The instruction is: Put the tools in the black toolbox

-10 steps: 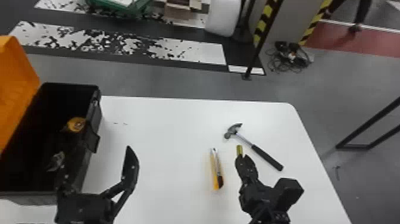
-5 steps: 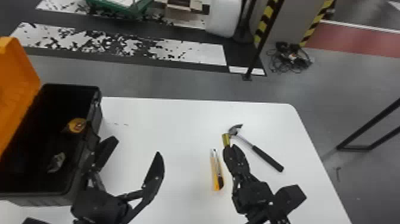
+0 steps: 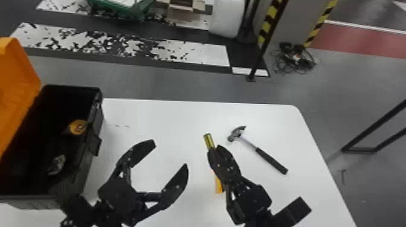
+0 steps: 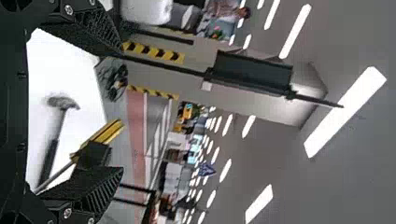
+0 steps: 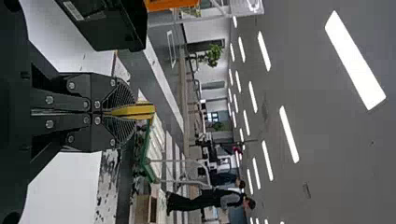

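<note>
My left gripper (image 3: pixel 170 154) stands open over the table between the black toolbox (image 3: pixel 98 120) and my right gripper (image 3: pixel 215 148). The right one is shut on a screwdriver, whose yellow handle (image 3: pixel 208 141) sticks out past its fingertips. Below that arm an orange utility knife (image 3: pixel 218 184) lies partly hidden. The hammer (image 3: pixel 256 149) rests to the right. Inside the toolbox are a yellow tape measure (image 3: pixel 78 127) and a small grey item (image 3: pixel 57 164). In the left wrist view, the screwdriver (image 4: pixel 105 133) shows beyond the open left gripper (image 4: pixel 122 111). The right wrist view shows the right gripper (image 5: pixel 127 112) closed around the handle (image 5: pixel 147 111).
The toolbox's orange lid (image 3: pixel 16 87) stands raised at the far left. The white table (image 3: pixel 169 117) has a rounded far right corner. On the floor beyond are a striped post (image 3: pixel 269 24) and a heap of cables (image 3: pixel 294 59).
My left gripper has moved right, away from the toolbox side. My right gripper has shifted left with the screwdriver, now covering much of the knife. The hammer has not moved.
</note>
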Motion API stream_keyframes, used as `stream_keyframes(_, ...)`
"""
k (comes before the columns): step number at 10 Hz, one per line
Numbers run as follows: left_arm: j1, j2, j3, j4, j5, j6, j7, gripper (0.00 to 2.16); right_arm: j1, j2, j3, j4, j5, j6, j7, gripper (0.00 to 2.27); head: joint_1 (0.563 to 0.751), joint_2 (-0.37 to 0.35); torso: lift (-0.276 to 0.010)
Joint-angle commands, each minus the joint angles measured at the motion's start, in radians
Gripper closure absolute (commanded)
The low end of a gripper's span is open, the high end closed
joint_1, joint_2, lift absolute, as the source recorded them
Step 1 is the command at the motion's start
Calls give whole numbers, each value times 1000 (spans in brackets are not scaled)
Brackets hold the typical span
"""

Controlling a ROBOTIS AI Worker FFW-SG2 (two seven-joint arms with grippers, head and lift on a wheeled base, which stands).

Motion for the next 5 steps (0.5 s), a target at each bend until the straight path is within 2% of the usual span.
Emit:
stream_keyframes(1, -30, 1, 15, -1, 45, 154, -38, 137, 2, -2, 2, 0, 12, -12, 44, 1477, 695, -193, -39)
stream_keyframes(2, -42, 2, 18, -7, 45, 185, -47, 137, 5, -7, 6, 0, 36, -24, 80, 1477, 695, -190, -39)
stream_keyframes(4, -56, -4, 60, -50, 51, 357, -102, 137, 14, -18, 20, 1, 56, -61, 156, 1477, 695, -166, -39)
stream_keyframes(5, -62, -6, 84, -68, 79, 412, -124, 137, 17, -24, 25, 0, 65, -67, 181, 1477, 695, -151, -39)
